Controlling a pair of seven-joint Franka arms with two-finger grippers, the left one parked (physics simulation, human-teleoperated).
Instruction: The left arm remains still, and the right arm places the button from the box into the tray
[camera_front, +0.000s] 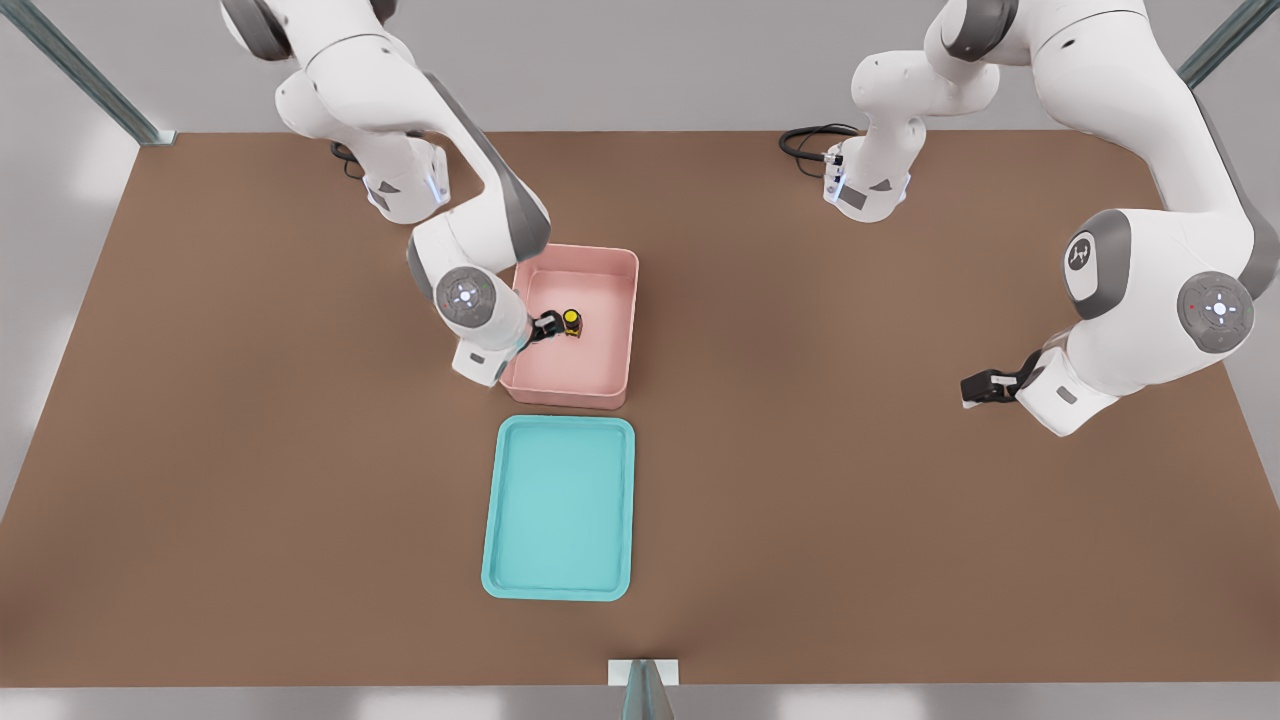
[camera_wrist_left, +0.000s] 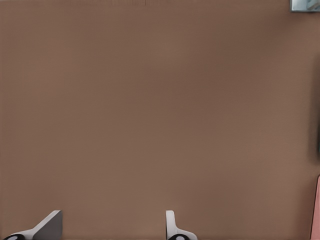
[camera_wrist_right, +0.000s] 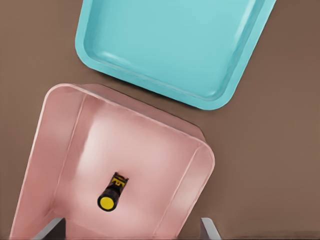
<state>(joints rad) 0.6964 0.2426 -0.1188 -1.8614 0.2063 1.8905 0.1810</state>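
Front view: hand spread wide above box and button, likely to come down around the button before closing.

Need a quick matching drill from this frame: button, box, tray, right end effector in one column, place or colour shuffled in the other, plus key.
1. button
2. box
3. tray
4. end effector

A. turquoise, nothing in it
B. open, up above the box and the button
C. yellow cap, on the box floor
D. pale pink, holds the button

Pairs: 1-C, 2-D, 3-A, 4-B
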